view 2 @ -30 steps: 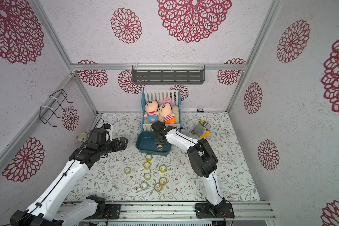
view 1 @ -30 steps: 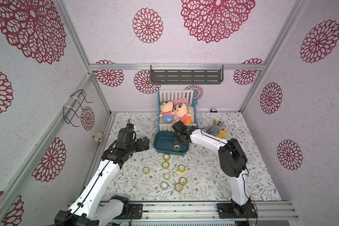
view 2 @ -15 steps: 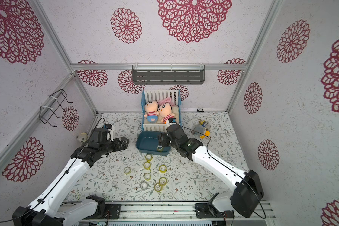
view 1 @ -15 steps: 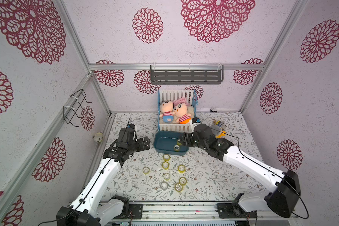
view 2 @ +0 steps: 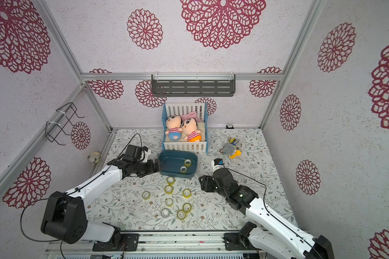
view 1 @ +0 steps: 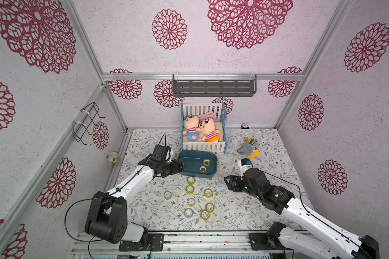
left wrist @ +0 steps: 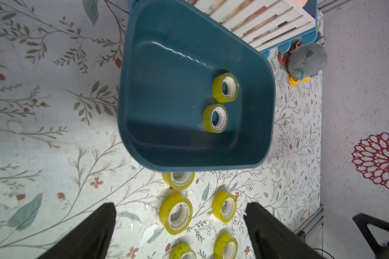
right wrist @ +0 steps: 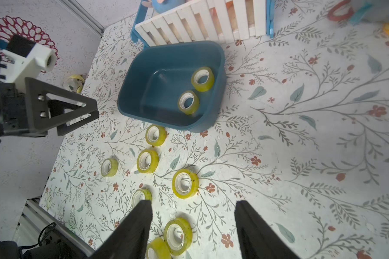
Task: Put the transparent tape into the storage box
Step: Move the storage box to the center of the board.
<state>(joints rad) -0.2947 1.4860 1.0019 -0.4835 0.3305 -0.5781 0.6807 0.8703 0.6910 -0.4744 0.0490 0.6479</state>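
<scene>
Lying inside storage box (view 1: 190,162), toward its right end: two transparent tape rolls (view 1: 206,162). Eight loose rolls (view 1: 189,189) on table (view 1: 245,213) just in front. Left jaws spread, empty, beside box's left wall. Right jaws spread, empty, over table, apart from box.

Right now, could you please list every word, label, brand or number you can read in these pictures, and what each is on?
No text can be read in any view.
The storage box, the tape rolls and the toy crib show no lettering.
</scene>
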